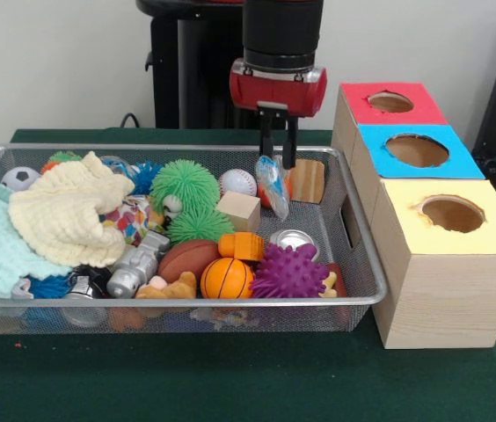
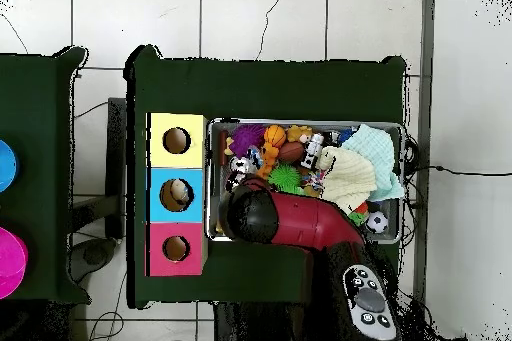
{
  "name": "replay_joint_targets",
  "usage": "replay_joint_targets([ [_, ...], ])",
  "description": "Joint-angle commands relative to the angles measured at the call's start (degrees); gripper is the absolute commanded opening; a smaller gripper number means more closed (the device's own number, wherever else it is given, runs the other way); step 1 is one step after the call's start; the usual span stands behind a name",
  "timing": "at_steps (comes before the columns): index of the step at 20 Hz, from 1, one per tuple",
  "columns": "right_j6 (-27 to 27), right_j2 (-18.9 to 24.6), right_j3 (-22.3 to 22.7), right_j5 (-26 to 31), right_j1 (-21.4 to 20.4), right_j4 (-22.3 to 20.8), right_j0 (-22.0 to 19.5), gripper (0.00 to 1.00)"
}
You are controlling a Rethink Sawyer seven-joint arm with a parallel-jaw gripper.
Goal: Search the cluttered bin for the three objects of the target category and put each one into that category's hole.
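Observation:
The wire mesh bin [image 1: 186,301] sits on the green table, full of toys and cloths. My gripper [image 1: 278,163] hangs over the bin's far right corner. Its fingers are shut on the top of a translucent blue and white wrapper [image 1: 273,186], which dangles upright just above the clutter. No other wrapper shows. In the overhead view the red arm [image 2: 300,222] covers the gripper and the wrapper, and the bin's rim [image 2: 212,187] and its contents show.
Three wooden boxes with holes stand right of the bin: red top [image 1: 389,103], blue top [image 1: 417,149], yellow top [image 1: 452,214]. In the bin lie a yellow cloth [image 1: 63,211], a green spiky ball [image 1: 184,186], a purple spiky ball [image 1: 288,271], a wooden cube [image 1: 238,211] and a silver can [image 1: 294,239].

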Motion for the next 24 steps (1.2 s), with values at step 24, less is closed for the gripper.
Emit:
replay_joint_targets([
  [24, 8.72, 9.28, 10.7, 15.58, -7.01, 19.52, 0.2, 0.0],
])
